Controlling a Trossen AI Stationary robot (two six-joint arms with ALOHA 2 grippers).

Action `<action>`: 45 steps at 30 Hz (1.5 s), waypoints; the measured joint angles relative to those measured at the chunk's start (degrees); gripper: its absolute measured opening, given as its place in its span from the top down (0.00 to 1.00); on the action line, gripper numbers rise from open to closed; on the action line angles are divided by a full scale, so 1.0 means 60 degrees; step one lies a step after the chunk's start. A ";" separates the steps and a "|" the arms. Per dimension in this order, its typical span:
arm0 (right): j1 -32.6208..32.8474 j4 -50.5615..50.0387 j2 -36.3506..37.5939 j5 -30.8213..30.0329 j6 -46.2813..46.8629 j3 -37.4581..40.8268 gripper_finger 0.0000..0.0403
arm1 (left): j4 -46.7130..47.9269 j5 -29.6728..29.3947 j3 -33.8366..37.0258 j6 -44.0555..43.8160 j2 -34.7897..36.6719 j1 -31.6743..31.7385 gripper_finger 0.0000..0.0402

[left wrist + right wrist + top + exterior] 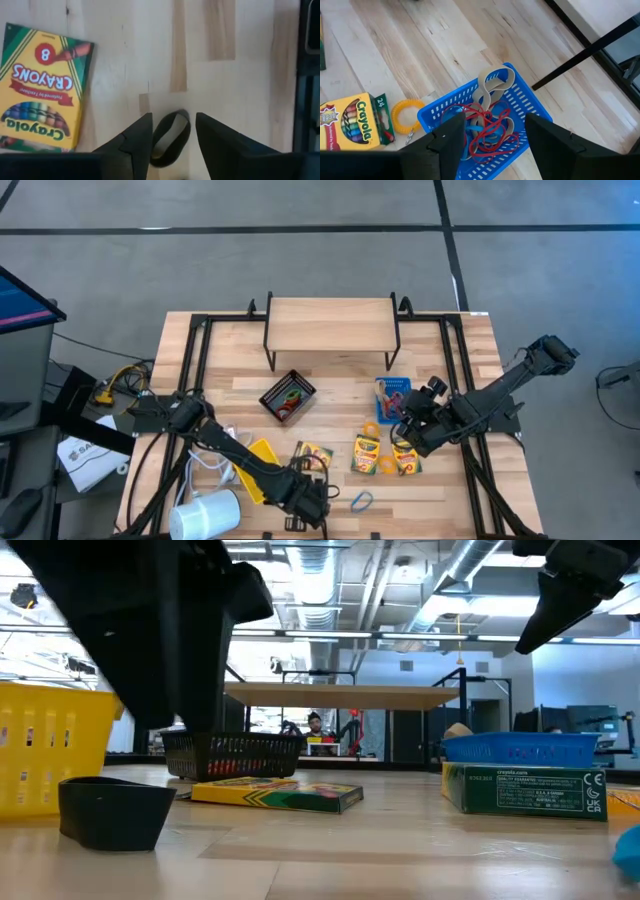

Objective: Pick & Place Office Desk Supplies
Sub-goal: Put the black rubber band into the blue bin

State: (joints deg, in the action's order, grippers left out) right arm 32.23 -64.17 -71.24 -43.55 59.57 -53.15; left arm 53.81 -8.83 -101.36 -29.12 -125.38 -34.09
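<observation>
You have the left gripper [173, 142] low over the wooden table [330, 380], near its front edge and just front-left of the flat crayon box [311, 456]; take that box as the landmark. The fingers [136, 140] stand moderately apart, and a dark rubber-band ring [170, 137] lies flat on the wood between them, not visibly pinched or lifted. In the left wrist view the same crayon box [42, 90], marked with an 8, lies just beside the ring, apart from it. A blue ring [361, 501] lies on the table to the front-right of the landmark box. Two more crayon boxes [366, 453] sit side by side to its right; in the low view one shows as a green box [524, 789] in front of the blue bin [520, 748]. Your right gripper [492, 137] hangs above the blue bin [530, 107], to the right of the landmark box; its fingers are spread to a moderate gap with nothing between them. Inside that bin you see red loops, a blue one and a wide grey band [492, 87] in a tangle. A yellow ring [406, 115] lies on the wood, touching or nearly touching the bin's outer wall. The black bin [287, 396] sits behind the landmark box, with coloured bands in it. The yellow bin [262, 470] lies just to the left of the landmark box, partly under the left arm. The white cylinder [205, 515] rests farther left, at the front edge.
</observation>
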 joint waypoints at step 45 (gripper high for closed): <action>0.0066 0.0078 0.0000 0.0011 0.0076 0.0000 0.50 | -0.0864 0.1415 0.1657 0.0358 0.0087 0.0444 0.59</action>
State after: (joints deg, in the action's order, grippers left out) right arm 32.62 -63.71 -71.24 -43.48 60.03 -53.15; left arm 48.62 -0.34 -91.42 -26.97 -124.86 -31.42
